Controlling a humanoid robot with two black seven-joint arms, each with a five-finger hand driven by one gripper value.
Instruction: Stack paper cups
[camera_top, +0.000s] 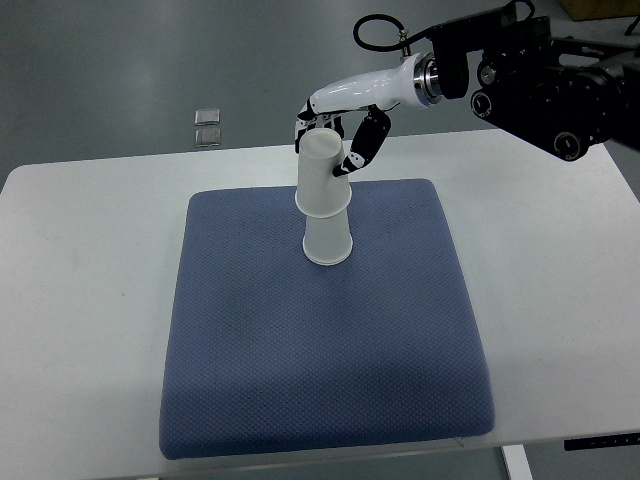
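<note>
A white paper cup (328, 240) stands upside down on the blue mat (320, 340). A second white paper cup (320, 180), also upside down, sits over its top, tilted slightly. My right hand (335, 135) comes in from the upper right and has its fingers curled around the upper cup's closed end. The left arm does not show.
The mat lies on a white table (80, 290). Two small metal plates (208, 126) are set in the grey floor beyond the table's far edge. The right arm's black body (540, 80) hangs over the table's far right corner.
</note>
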